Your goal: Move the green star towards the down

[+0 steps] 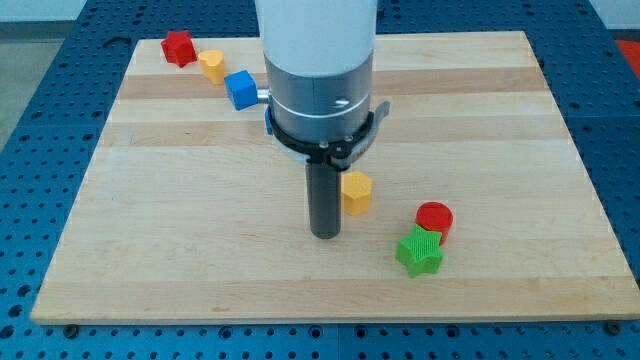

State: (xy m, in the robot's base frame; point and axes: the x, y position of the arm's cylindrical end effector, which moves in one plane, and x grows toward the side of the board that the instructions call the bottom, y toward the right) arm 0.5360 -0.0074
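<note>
Your end effector is a straight dark rod with nothing to open or close and nothing held; my tip (pixel 325 235) rests on the pale wooden tabletop (pixel 180 250), touching no block that you can make out.

Just to the tip's right, slightly toward the view's top, stands the yellow hexagonal block (pixel 356 192), close beside the rod; whether it touches the rod you cannot tell.

Farther to the tip's right, near but apart, lies the green star-shaped block (pixel 419 252), a little lower in the view than the tip. The red cylindrical block (pixel 434 219) sits just above the star and appears to touch it.

Well apart from the tip, toward the view's top left, three blocks run in a slanting line: the blue cube-like block (pixel 240 89) beside the white and grey arm body (pixel 318 60), then a second yellow block (pixel 211 65) whose shape you cannot make out clearly, then a red block (pixel 178 47), star-like in outline, nearest the tabletop's top left corner.

A blue perforated base (pixel 40 150) surrounds the tabletop.
</note>
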